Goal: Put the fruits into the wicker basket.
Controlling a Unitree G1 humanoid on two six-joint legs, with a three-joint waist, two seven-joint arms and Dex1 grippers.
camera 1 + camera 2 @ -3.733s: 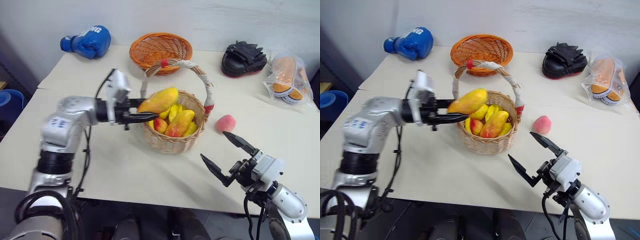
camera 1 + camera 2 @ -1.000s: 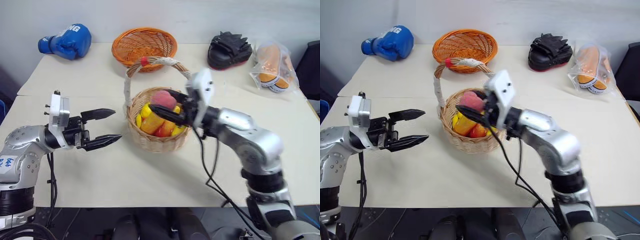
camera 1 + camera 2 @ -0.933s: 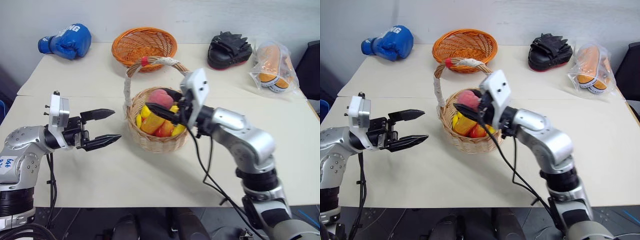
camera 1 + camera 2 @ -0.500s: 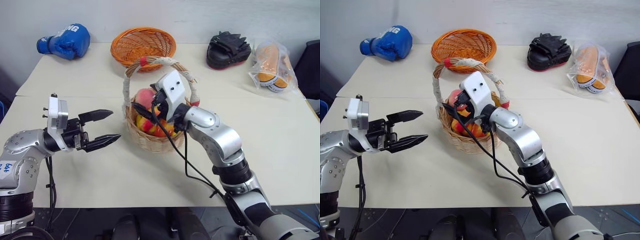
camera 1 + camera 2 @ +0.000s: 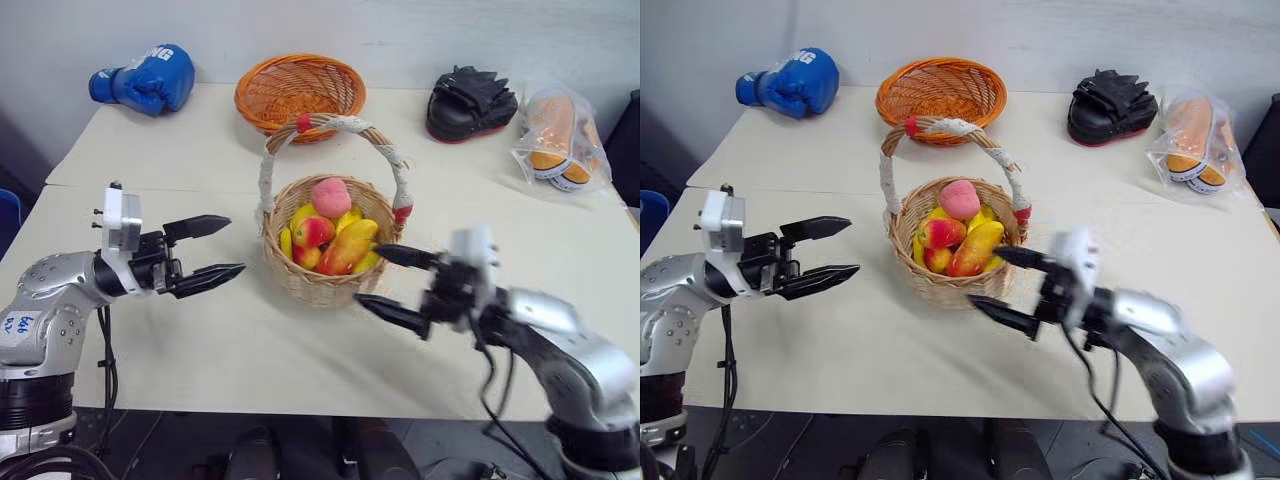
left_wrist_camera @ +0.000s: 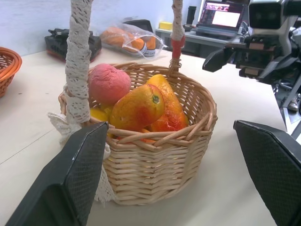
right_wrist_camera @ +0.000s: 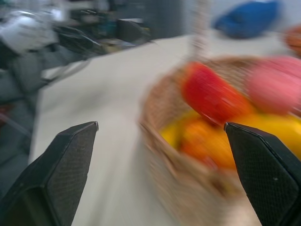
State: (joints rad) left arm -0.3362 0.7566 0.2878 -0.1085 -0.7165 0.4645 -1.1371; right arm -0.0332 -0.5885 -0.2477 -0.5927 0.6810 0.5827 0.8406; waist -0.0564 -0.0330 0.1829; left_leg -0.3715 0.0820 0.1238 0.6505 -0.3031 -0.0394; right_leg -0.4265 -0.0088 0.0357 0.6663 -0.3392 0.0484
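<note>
Head eyes look down; wrist cameras closely face the wicker basket [image 6: 155, 160].

A tan wicker basket [image 5: 318, 283], its handle wrapped white with red bands, holds a pink peach [image 5: 331, 197] and yellow-orange-red mangoes [image 5: 347, 247]. At twelve o'clock sits an orange basket [image 5: 299, 92]; at eleven, a blue boxing glove [image 5: 144, 79].

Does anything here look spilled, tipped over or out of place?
Nothing stands out. The wicker basket stands upright with the fruits piled inside, peach on top; none lies loose on the table.
</note>
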